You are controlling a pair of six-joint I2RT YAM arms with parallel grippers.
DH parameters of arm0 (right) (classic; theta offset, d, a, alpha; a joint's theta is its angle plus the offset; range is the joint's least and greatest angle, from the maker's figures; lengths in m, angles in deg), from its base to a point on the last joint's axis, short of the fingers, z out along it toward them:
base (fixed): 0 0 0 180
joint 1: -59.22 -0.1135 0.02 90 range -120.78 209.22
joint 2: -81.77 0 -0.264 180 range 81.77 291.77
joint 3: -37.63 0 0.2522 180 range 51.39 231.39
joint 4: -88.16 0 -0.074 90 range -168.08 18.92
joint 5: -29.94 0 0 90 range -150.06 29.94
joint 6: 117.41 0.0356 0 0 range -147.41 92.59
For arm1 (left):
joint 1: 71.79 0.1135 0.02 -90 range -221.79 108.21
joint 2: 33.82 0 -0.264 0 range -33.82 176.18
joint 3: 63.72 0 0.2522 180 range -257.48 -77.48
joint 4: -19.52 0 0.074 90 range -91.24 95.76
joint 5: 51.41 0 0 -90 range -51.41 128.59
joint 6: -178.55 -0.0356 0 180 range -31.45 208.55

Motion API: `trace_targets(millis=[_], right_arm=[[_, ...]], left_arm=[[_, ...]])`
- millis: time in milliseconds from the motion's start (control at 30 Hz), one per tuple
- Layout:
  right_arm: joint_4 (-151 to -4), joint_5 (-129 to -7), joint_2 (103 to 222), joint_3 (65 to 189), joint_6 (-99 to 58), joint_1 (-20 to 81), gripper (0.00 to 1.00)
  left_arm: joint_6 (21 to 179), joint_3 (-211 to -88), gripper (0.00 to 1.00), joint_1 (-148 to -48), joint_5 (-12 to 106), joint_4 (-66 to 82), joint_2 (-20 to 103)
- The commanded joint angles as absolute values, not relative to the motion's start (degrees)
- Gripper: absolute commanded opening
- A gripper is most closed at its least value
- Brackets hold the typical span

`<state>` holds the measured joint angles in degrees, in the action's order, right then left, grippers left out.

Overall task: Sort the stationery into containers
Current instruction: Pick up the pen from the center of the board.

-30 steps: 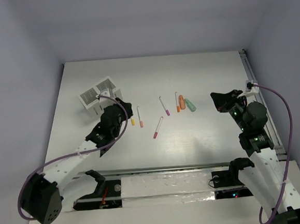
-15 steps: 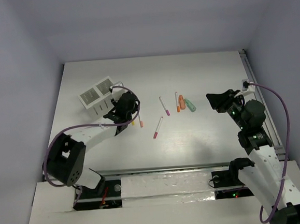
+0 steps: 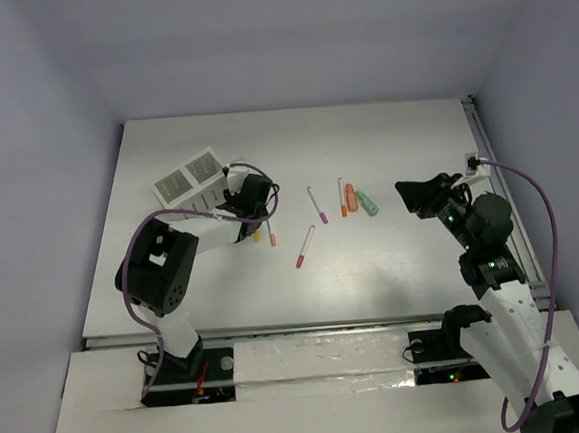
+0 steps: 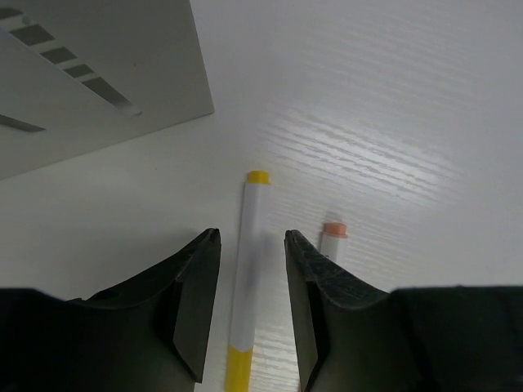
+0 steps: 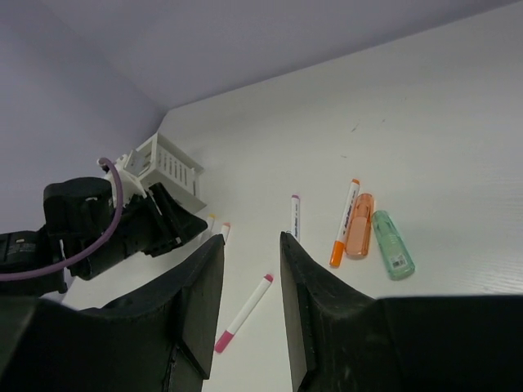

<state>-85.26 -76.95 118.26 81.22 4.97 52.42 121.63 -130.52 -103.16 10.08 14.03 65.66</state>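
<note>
**Left gripper brought over the yellow-ended pen beside the box**

Over the past second the left gripper has come down to the yellow-ended pen just to the organiser box's right. Its jaws stand apart, one either side of the pen, which lies flat on the table. A peach-ended pen lies just beyond it, farther from the box.

The right gripper is parted and holds nothing, well right of the box.

The orange marker and mint-green marker lie side by side, well to the box's right. The mint one carries a small label, too small to read.
</note>
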Motion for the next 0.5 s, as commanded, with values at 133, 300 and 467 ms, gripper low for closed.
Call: trace_targets(millis=[133,300,467], right_arm=[[-88.98,-78.35,118.16,81.45,4.23,52.54,0.39],[-89.59,-78.7,118.07,81.1,4.58,52.54,0.4],[-90.12,-78.7,117.1,80.84,4.93,52.54,0.4]], left_arm=[[120.98,-131.71,0.34,-102.11,10.02,14.2,67.86],[120.54,-133.38,0.33,-102.11,9.93,13.85,70.68],[120.1,-134.26,0.3,-101.58,11.69,13.23,71.21]])
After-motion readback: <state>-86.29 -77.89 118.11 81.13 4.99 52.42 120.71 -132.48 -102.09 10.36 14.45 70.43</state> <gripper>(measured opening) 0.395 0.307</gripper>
